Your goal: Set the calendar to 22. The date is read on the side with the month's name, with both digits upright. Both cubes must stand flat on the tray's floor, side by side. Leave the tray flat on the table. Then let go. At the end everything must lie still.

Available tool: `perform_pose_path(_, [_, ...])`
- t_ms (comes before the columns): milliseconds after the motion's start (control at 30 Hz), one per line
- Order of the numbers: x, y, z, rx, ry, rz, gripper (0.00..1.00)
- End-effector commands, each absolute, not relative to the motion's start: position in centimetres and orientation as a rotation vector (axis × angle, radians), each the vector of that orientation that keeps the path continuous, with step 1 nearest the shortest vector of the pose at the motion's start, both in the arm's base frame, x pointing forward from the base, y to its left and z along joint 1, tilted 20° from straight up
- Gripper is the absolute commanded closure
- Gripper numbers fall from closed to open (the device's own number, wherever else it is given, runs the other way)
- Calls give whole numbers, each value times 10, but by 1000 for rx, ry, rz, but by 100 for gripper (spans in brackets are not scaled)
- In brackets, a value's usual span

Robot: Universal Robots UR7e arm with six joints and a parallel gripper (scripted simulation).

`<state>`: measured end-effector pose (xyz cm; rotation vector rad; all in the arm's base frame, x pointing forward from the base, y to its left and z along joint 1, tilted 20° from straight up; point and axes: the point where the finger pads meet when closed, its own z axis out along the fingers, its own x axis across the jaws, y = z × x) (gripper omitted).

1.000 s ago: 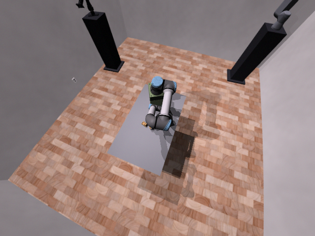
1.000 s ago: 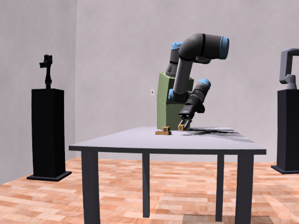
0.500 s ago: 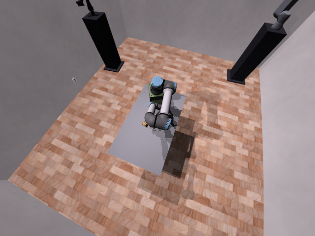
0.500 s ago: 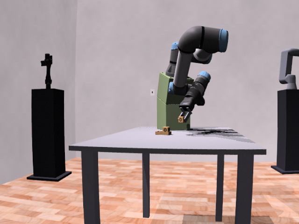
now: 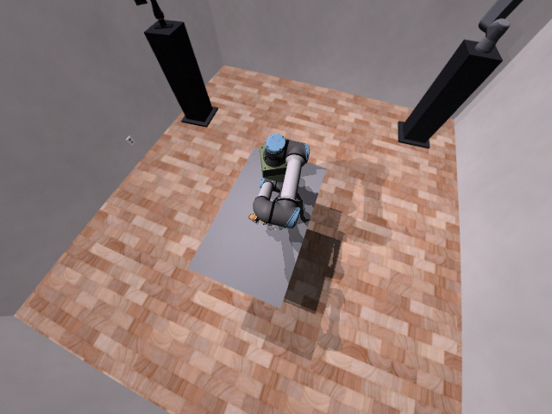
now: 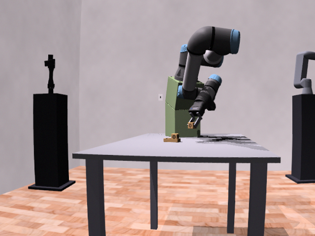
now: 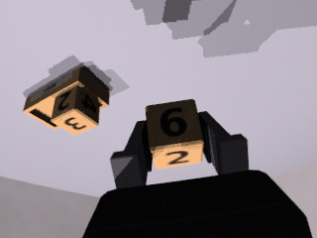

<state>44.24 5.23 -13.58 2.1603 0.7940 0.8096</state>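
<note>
My gripper (image 7: 173, 131) is shut on a wooden number cube (image 7: 173, 133) and holds it in the air above the grey table. In the wrist view the held cube shows a 6 on one face and a 2 on the face nearer the camera. In the exterior view the held cube (image 6: 191, 125) shows a 0 and hangs to the right of the tray (image 6: 172, 139). The wooden tray (image 7: 52, 101) lies on the table with the other cube (image 7: 76, 106) in it, showing 2, 4 and 3. That cube shows a 0 in the exterior view (image 6: 174, 136).
The green robot base (image 6: 179, 109) stands at the table's far end, just behind the tray. Black pedestals (image 6: 50, 139) stand on the floor left and right of the table. In the top view the tray shows just left of the arm.
</note>
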Motion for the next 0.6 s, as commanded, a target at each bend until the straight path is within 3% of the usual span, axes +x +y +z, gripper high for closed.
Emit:
perform_pose_path(0, [445,51,-135,2194,821,795,40])
perform_pose_path(567, [443,50,-133,2381,937,744,40])
